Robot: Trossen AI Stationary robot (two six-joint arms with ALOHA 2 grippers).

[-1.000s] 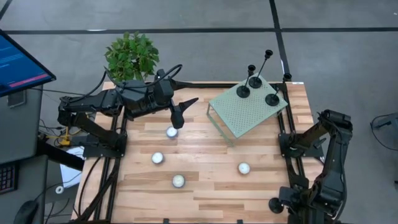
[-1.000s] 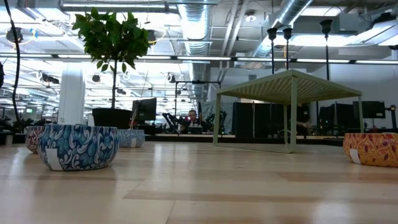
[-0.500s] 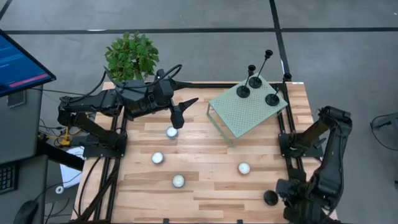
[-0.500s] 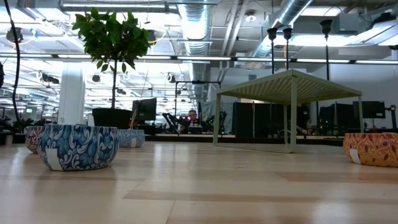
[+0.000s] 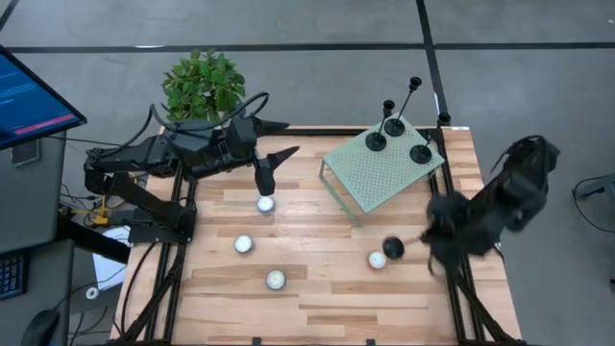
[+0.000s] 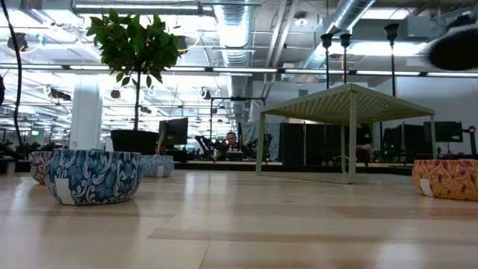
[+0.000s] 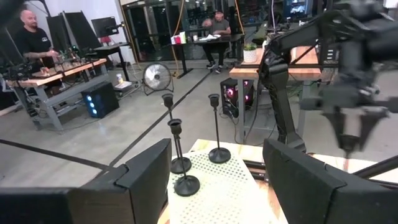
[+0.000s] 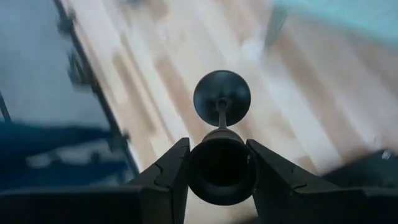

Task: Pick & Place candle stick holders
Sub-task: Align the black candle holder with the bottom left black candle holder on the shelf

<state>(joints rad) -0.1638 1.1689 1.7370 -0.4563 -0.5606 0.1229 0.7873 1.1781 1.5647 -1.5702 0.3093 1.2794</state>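
Note:
Three black candle stick holders (image 5: 394, 125) stand by their disc bases on a pale green perforated stand (image 5: 380, 173) at the table's far right. They also show in the left wrist view (image 7: 180, 165) and in the low view (image 6: 345, 37). My right gripper (image 8: 217, 148) is shut on a fourth holder (image 5: 393, 248), above the table's right side and close to a white tealight (image 5: 377, 259). My left gripper (image 5: 274, 165) stands open above the far left of the table, over another tealight (image 5: 265, 204), and touches nothing. My right gripper pinches the holder's small cup (image 8: 200, 169), at the top of its stem, between its two fingers. The fingers come from above, slanting down. The holder hangs below them with its disc base (image 8: 222, 98) lowest, clear of the table.
Two more white tealights (image 5: 243, 244) (image 5: 276, 280) sit at the table's near left. A potted plant (image 5: 202, 86) stands at the far left corner. In the low view the tealights show as patterned cups (image 6: 93, 175) (image 6: 448, 179). People work at desks in the room beyond (image 7: 28, 37).
My right gripper has swung fast from the table's near right corner toward the far edge and the middle. It has risen and tipped as it went. The holder has gone with it and is now near the right-hand tealight.

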